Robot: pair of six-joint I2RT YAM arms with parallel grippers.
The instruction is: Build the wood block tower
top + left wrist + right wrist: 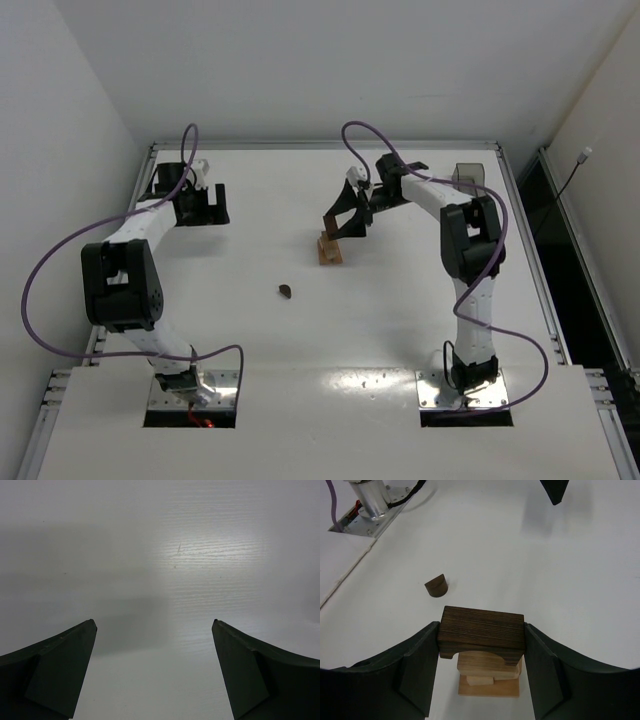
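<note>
Both ends of the dark brown arch block (482, 627) are clamped in your right gripper (481, 636), directly over the tan tower (489, 680) between its fingers. A small dark half-round piece (436, 585) lies on the tabletop (580, 580) ahead-left of that gripper. Your left gripper (155, 630) stands wide open.

The tower (329, 250) is the main obstacle at mid-table, and the right gripper (481, 635) flanks its top on both sides, fingers closed against a dark arch block (485, 625). A dark half-round piece (436, 585) lies near, leftward toward the bases, with a bare strip of table (400, 320) between. The left gripper (155, 625), fingers spread over bare surface, sits well apart at far left; a grey tray (467, 178) occupies the far right corner
</note>
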